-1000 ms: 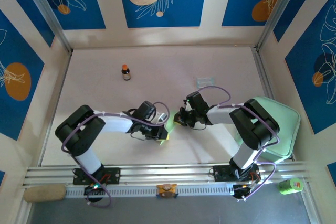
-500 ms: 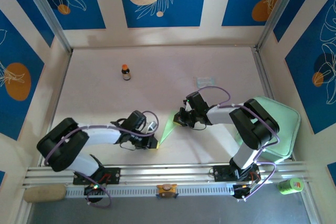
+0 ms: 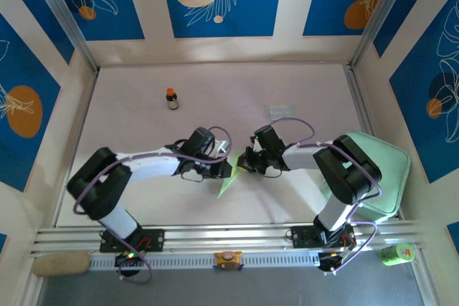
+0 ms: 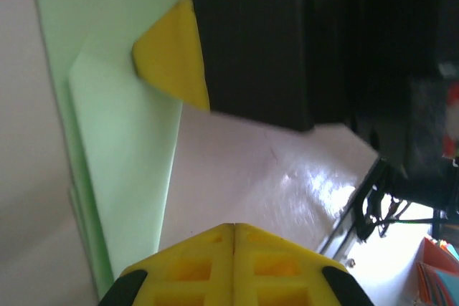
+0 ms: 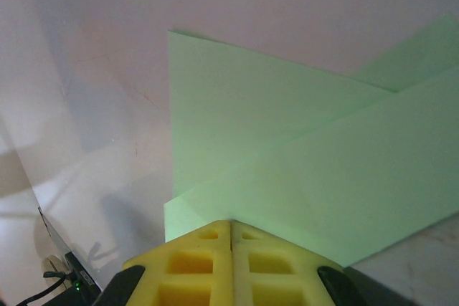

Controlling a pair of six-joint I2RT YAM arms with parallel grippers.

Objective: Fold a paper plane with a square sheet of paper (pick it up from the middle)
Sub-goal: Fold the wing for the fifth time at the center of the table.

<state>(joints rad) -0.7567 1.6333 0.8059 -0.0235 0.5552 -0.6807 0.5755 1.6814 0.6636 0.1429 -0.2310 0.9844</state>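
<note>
The pale green sheet of paper (image 3: 227, 184) lies on the table between the two arms, folded into a narrow pointed shape with overlapping layers (image 5: 287, 155). My right gripper (image 3: 243, 163) is shut, and its yellow tip (image 4: 171, 55) presses down on the far end of the paper (image 4: 118, 148). In the right wrist view its closed fingertips (image 5: 231, 224) rest on the edge of the top fold. My left gripper (image 3: 226, 168) is shut with nothing between its fingers (image 4: 233, 228), hovering over bare table just beside the paper's long edge, close to the right gripper.
A small brown bottle with an orange cap (image 3: 171, 98) stands at the back left. A clear packet (image 3: 278, 112) lies at the back right. A mint green tray (image 3: 384, 170) sits under the right arm's elbow. Metal rails (image 3: 229, 238) run along the near edge.
The left arm swung back toward the near left, uncovering the paper, then came forward again to the paper beside the right gripper. The right arm has stayed put.
</note>
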